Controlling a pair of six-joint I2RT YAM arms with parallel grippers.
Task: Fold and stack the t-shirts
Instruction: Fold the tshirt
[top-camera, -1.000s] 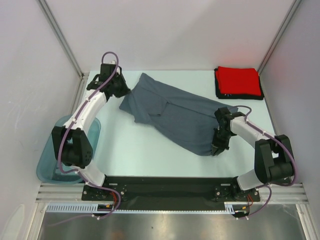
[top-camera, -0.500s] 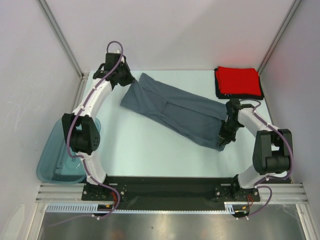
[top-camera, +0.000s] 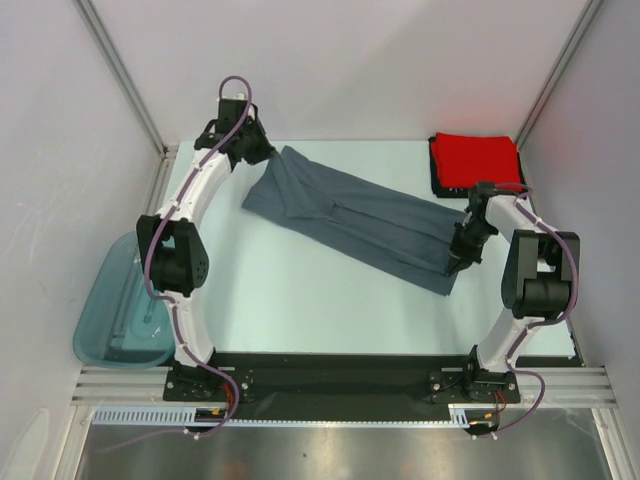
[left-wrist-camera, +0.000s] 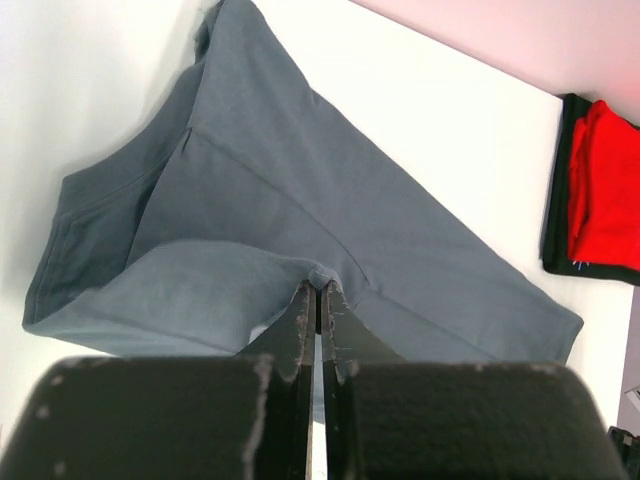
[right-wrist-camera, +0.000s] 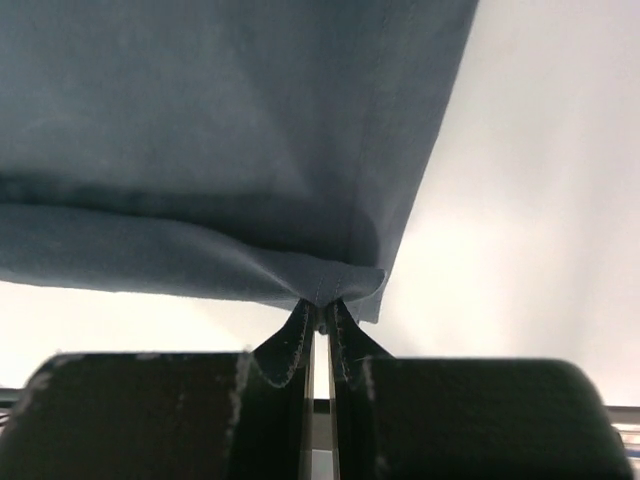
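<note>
We pinch the grey shirt (top-camera: 350, 220) taut: left gripper (left-wrist-camera: 318, 296) clamped far-left, right gripper (right-wrist-camera: 320, 311) near-right, probably on corners

The left arm (top-camera: 195, 200) rises from its base at 7 o'clock, bends at the elbow and stretches long toward the desk's (top-camera: 300, 290) far corner. Its left hand (top-camera: 262, 152) sits between 10 and 11 o'clock, pointing toward 3 o'clock. Its fingers (left-wrist-camera: 300, 320) are pressed together, pinching a fold of the shirt (top-camera: 360, 220). The right arm (top-camera: 540, 270) stands up from 5 o'clock, its elbow raised. The forearm reaches toward 10 to 11 o'clock and the wrist curls back down. The right hand (top-camera: 460, 258) is near 3 o'clock, aimed toward 7 o'clock, its tips nipped on the shirt's corner.
</note>
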